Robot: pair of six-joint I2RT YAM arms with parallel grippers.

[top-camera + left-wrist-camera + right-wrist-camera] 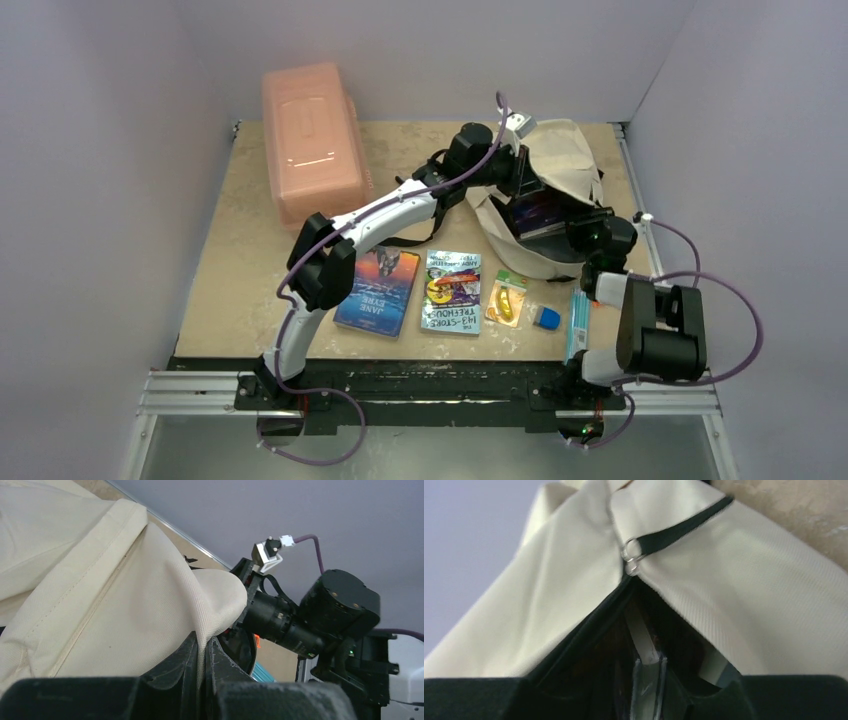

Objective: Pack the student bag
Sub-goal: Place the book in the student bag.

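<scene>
The cream student bag lies at the back right of the table with its mouth towards the arms. My left gripper is shut on a fold of the bag's cream fabric and holds that edge up; the jaws pinch the cloth. My right gripper is at the bag's mouth, opening around a thin dark-covered book. In the right wrist view the gripper opens around the book's pale edge, which points into the dark opening under the bag and its zip ring.
A pink plastic box stands at the back left. In front lie a Jane Eyre book, a Treehouse book, an orange packet, a blue eraser and a teal flat item beside the right arm's base.
</scene>
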